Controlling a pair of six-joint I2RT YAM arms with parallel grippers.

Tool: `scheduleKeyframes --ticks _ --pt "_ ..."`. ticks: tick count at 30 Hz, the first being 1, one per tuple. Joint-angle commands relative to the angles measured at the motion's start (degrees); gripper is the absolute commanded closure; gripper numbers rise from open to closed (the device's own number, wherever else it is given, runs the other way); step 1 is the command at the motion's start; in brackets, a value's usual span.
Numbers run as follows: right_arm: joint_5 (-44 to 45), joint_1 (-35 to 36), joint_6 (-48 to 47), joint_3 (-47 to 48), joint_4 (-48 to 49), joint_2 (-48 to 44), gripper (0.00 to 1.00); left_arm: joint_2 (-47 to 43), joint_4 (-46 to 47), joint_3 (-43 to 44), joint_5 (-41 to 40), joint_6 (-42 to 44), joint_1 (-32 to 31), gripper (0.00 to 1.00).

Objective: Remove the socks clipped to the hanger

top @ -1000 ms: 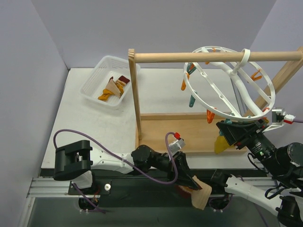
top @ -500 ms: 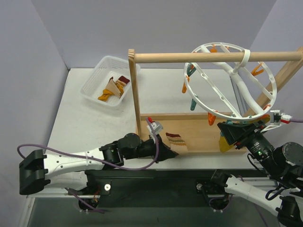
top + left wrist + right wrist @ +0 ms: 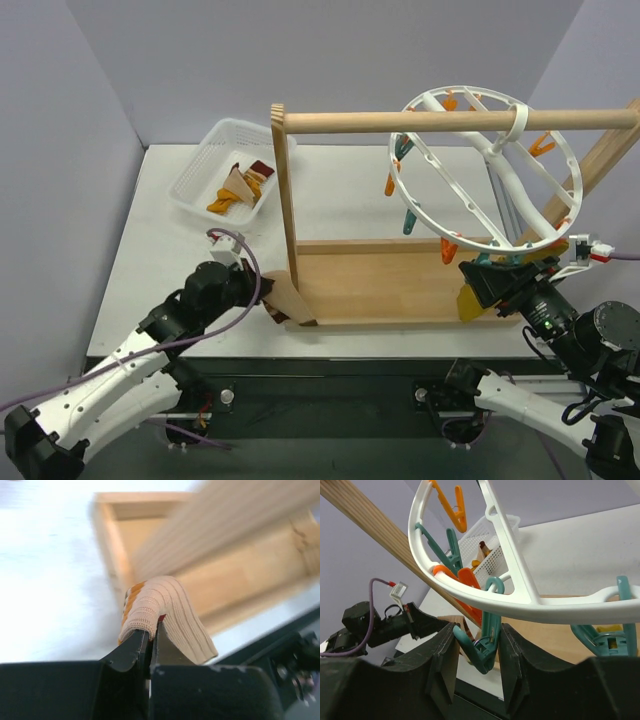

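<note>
Left gripper (image 3: 151, 630), clamped on a sock (image 3: 167, 607), should clear the basket (image 3: 188, 182) rim far left before releasing. Right gripper (image 3: 478, 632) straddles a teal clip (image 3: 490, 622); whether it squeezes, I cannot tell.

text: none legible | labels: none | numbers: none | signs: none

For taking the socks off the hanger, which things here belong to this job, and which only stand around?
Job: white plastic ring hanger with orange and teal clips; mustard sock hanging from it; tan ribbed sock in the left gripper; white mesh basket with loose socks.
Around: wooden rod-and-base rack.
</note>
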Motion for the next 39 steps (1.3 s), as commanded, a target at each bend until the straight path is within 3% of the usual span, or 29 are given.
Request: scheduleKeyframes --ticks 1,2,6,14,21,25,29,30,31,33,35,36,38,39 --pt "0.8 0.5 0.1 -0.9 -0.6 0.5 0.64 3.8 -6.1 6.0 7.1 3.4 14.7 1.0" --pt "0.8 0.5 0.2 -0.9 -0.7 0.3 0.64 4.7 -6.3 6.9 8.4 2.5 20.9 1.0" --pt "1.0 0.6 0.4 -1.0 -1.3 -0.4 0.63 9.2 -4.6 12.0 12.6 -0.7 29.2 1.0" --pt "0.8 0.6 0.9 -1.1 -2.3 -1.5 0.62 18.4 3.8 19.8 -1.4 -1.4 30.5 1.0" --pt "0.4 0.6 0.7 0.4 -2.8 -0.1 0.61 36.0 9.2 35.5 -1.2 3.9 33.3 1.0" --pt "-0.6 0.6 1.1 2.2 -4.3 1.3 0.61 45.3 7.4 52.0 2.7 5.9 35.6 1.0" --pt "0.2 0.6 1.7 2.3 -4.7 1.6 0.61 54.5 4.8 63.2 4.5 7.1 38.7 1.0" --pt "0.2 0.6 1.9 2.2 -4.7 1.7 0.61 58.7 3.8 65.6 5.4 7.0 40.4 0.77" --pt "0.2 0.6 2.0 2.2 -4.7 1.8 0.61 60.8 2.3 68.5 5.8 7.4 41.0 0.64" --pt "0.0 0.6 2.2 2.4 -4.7 2.5 0.61 66.9 -1.8 76.0 8.4 8.8 42.1 0.49" --pt "-0.2 0.6 2.5 2.3 -4.6 3.0 0.61 70.0 -10.4 84.4 10.9 8.9 42.3 0.47" --pt "-0.1 0.6 2.6 2.2 -4.6 3.3 0.61 71.8 -13.0 86.0 11.0 8.8 42.1 0.46" --pt "0.0 0.6 2.9 1.8 -4.7 3.8 0.61 70.0 -14.6 83.8 11.8 7.8 41.7 0.19" --pt "0.1 0.6 2.9 1.8 -4.7 3.9 0.61 68.5 -14.2 81.9 11.9 7.2 41.3 0.18"
